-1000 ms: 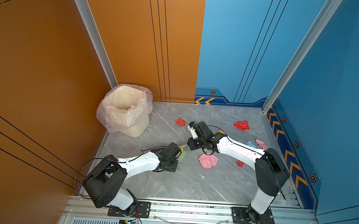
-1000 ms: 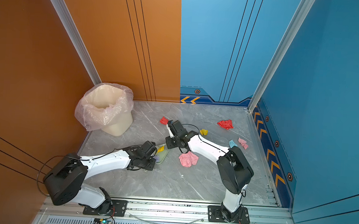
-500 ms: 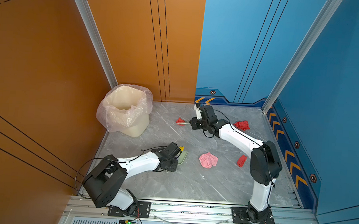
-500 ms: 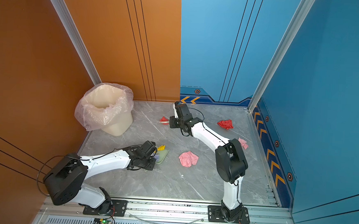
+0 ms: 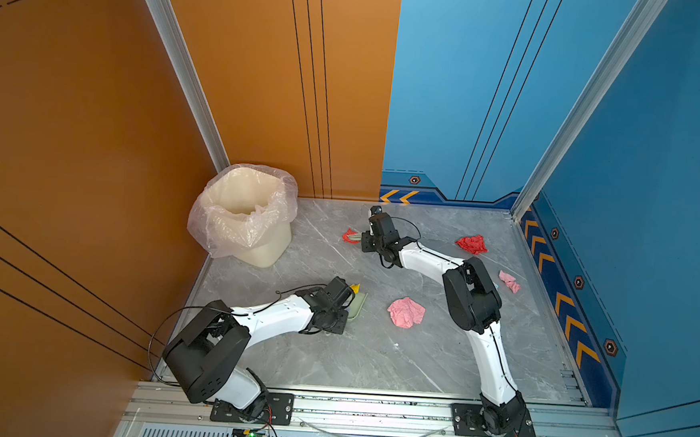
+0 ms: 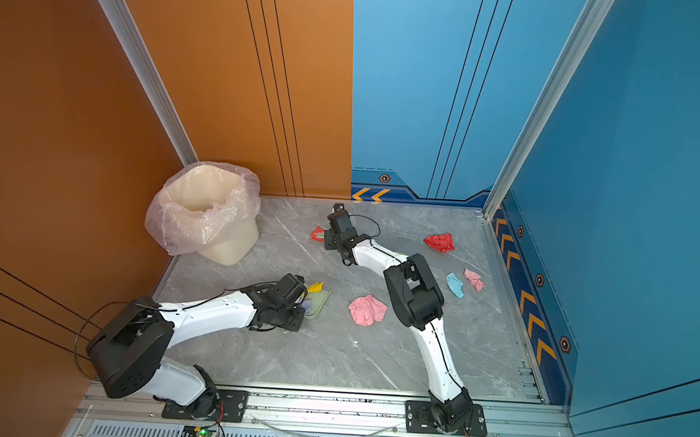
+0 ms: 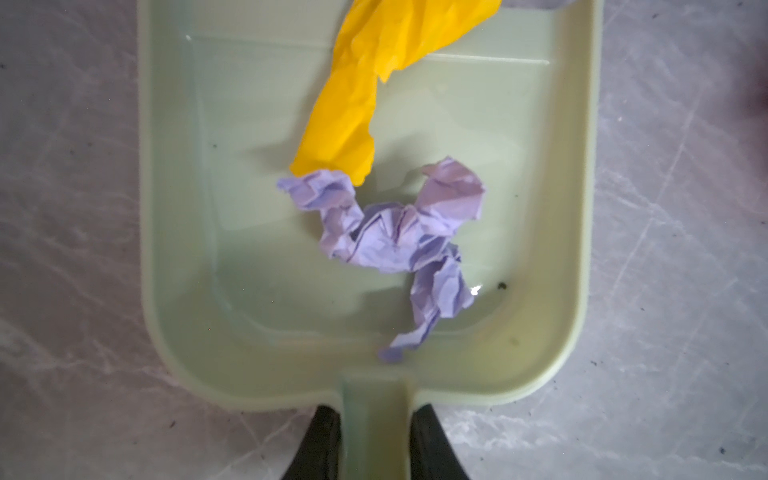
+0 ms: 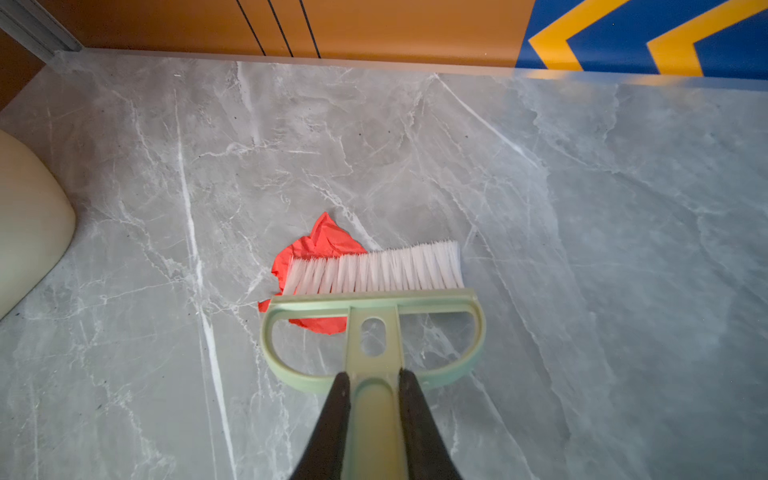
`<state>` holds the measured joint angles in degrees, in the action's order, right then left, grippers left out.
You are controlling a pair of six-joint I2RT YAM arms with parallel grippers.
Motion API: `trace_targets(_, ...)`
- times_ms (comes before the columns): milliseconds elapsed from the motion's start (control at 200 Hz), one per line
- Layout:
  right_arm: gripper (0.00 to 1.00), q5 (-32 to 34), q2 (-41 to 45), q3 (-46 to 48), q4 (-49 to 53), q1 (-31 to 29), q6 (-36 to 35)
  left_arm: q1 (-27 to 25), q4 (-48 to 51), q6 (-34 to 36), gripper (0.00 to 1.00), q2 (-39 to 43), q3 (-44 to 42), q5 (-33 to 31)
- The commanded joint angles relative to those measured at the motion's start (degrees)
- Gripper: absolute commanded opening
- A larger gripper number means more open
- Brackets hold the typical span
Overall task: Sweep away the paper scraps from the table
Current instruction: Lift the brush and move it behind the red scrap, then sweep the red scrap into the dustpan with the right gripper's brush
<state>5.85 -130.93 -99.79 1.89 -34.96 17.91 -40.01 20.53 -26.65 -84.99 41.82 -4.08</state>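
Observation:
My left gripper (image 7: 374, 440) is shut on the handle of the pale green dustpan (image 7: 249, 316), which lies flat on the table (image 5: 373, 362). A yellow scrap (image 7: 361, 83) and a lilac scrap (image 7: 395, 237) lie in the pan. My right gripper (image 8: 372, 411) is shut on the green brush (image 8: 374, 299), whose white bristles rest against a small red scrap (image 8: 322, 243) near the back wall. Loose on the table are a large pink wad (image 5: 406, 311), a red wad (image 5: 471, 243), a small pink scrap (image 5: 509, 281) and a light blue scrap (image 6: 455, 284).
A cream bin with a clear plastic liner (image 5: 248, 217) stands in the back left corner. Orange and blue wall panels close the back and sides. A metal rail (image 5: 370, 408) with both arm bases runs along the front edge.
My right arm has carried the brush from the table's middle toward the back, up against the small red scrap. The left arm and dustpan have not moved.

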Motion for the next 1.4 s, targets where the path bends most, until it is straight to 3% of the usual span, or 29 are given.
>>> trace_targets(0, 0.00, 0.89, 2.20, 2.12, 0.80, -0.90, -1.95, 0.71, 1.35, -0.37, 0.00, -1.50, 0.56, -0.15)
trace_targets(420, 0.00, -1.96, 18.02, 22.01, 9.48, -4.33, -5.86, 1.21, 1.70, -0.16, 0.00, -1.74, 0.71, -0.23)
trace_targets(586, 0.00, -2.61, 25.52, 27.13, 14.16, -8.38, -7.61, 1.30, 1.70, -0.03, 0.00, -2.28, 0.90, -0.23)
trace_targets(796, 0.00, -4.94, 32.24, 29.18, 14.87, -7.88, -6.66, 1.41, 2.21, 0.55, 0.00, -2.72, 1.52, 0.03)
trace_targets(1041, 0.00, -5.24, 29.60, 24.21, 13.09, -3.40, -6.89, 1.38, 2.49, 0.46, 0.00, -2.33, 1.33, 0.01)
trace_targets(1241, 0.00, -0.70, 21.71, 17.12, 16.66, -3.62, -8.60, 1.26, 2.49, 0.11, 0.00, -2.26, 1.15, -0.14)
trace_targets(1392, 0.00, -0.01, 20.26, 17.58, 18.23, -4.77, -8.79, 1.27, 2.54, 0.11, 0.00, -2.36, 1.43, -0.16)
